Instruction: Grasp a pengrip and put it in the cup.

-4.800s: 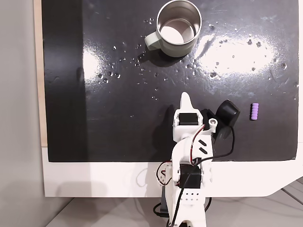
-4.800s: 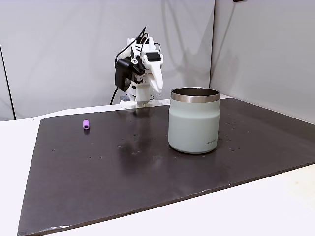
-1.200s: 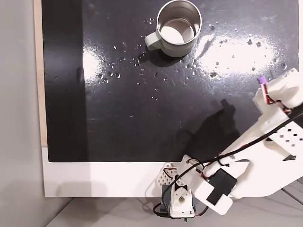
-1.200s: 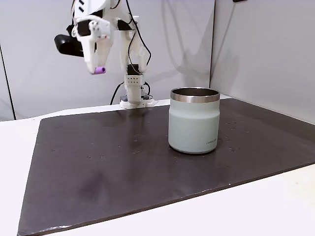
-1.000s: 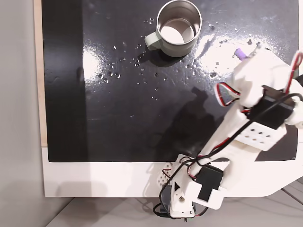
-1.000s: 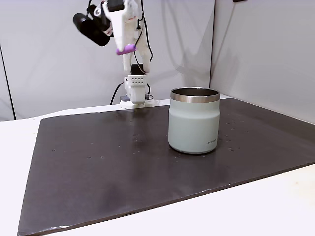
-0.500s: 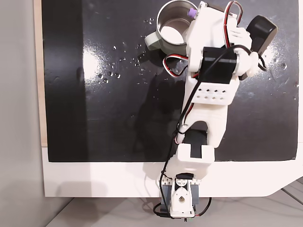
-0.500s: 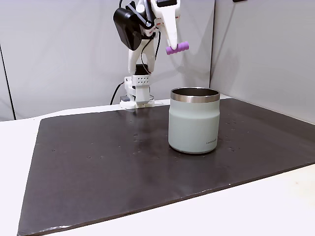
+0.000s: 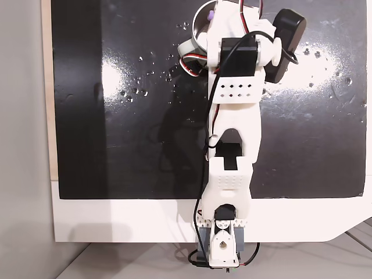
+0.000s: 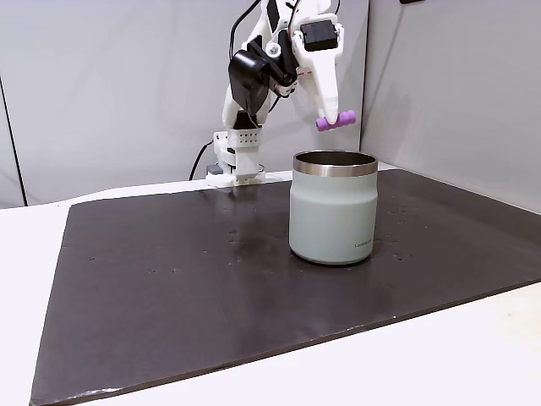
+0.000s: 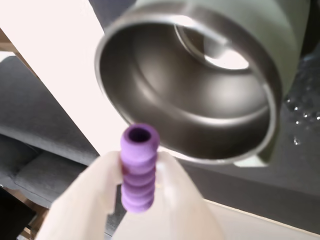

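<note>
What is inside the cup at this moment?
In the wrist view the cup shows only bare shiny steel. The pengrip is above it, clamped in the gripper. The near inner wall is hidden.

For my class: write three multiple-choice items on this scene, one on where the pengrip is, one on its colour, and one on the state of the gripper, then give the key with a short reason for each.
1. Where is the pengrip?
A. Lying on the dark mat
B. Held in the air above the cup
C. At the bottom of the cup

2. What colour is the pengrip?
A. Purple
B. Green
C. Orange

3. What state is the gripper in?
A. Wide open, holding nothing
B. Resting on the mat
C. Closed on the pengrip

Key:
1 B: in a fixed view from the side it hangs over the cup's rim.
2 A: the wrist view shows it purple and ribbed.
3 C: the wrist view shows fingers on both of its sides.
</note>
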{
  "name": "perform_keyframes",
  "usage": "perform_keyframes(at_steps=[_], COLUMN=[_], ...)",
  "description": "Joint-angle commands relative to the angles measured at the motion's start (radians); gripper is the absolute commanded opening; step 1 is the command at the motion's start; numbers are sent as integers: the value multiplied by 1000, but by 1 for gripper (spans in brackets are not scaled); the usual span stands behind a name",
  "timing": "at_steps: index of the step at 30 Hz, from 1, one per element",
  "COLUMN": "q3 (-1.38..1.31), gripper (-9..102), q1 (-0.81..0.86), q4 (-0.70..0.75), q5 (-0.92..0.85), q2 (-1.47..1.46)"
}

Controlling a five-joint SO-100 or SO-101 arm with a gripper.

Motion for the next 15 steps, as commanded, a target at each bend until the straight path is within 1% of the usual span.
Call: perform_keyframes(at_steps=[1,4,6,7,15], q3=[-49,-37,-37,-37,-37], gripper=[2,18,23,24,24], q1=[0,-2,-2,-2,-2], q4=[-11,-15,-15,-15,-20], q5=[-14,-51,-48,-48,-48], q2=[6,6,6,8,23])
